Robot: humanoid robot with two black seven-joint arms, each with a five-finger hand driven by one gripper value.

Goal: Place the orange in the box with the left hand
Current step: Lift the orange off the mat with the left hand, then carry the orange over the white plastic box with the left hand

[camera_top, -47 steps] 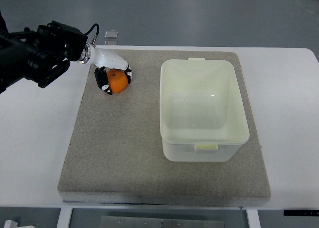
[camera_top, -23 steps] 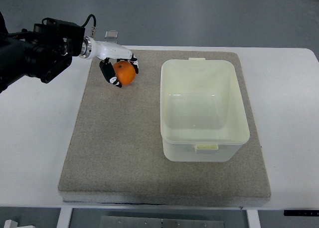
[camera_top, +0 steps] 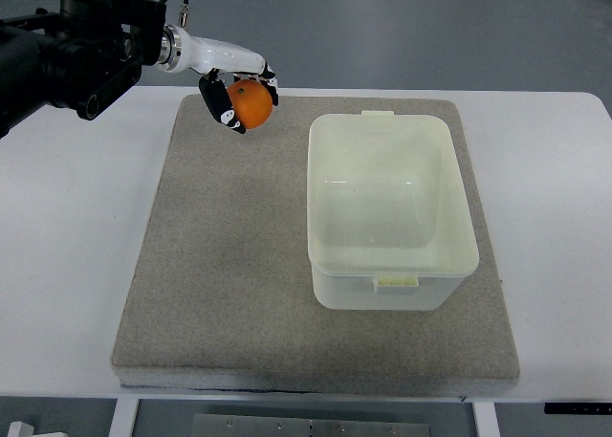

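- The left hand [camera_top: 239, 91] has its fingers wrapped around the orange [camera_top: 251, 104], held above the far left corner of the grey mat [camera_top: 220, 294].
- Keep the grasp firm and carry the orange rightward, clear of the rim.
- Release only once it is over the middle of the open box [camera_top: 387, 207], which holds nothing yet.

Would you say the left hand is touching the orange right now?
Touching. The top view shows the left hand's fingers curled around the orange on both sides, no gap visible, gripping it over the mat's far-left corner.
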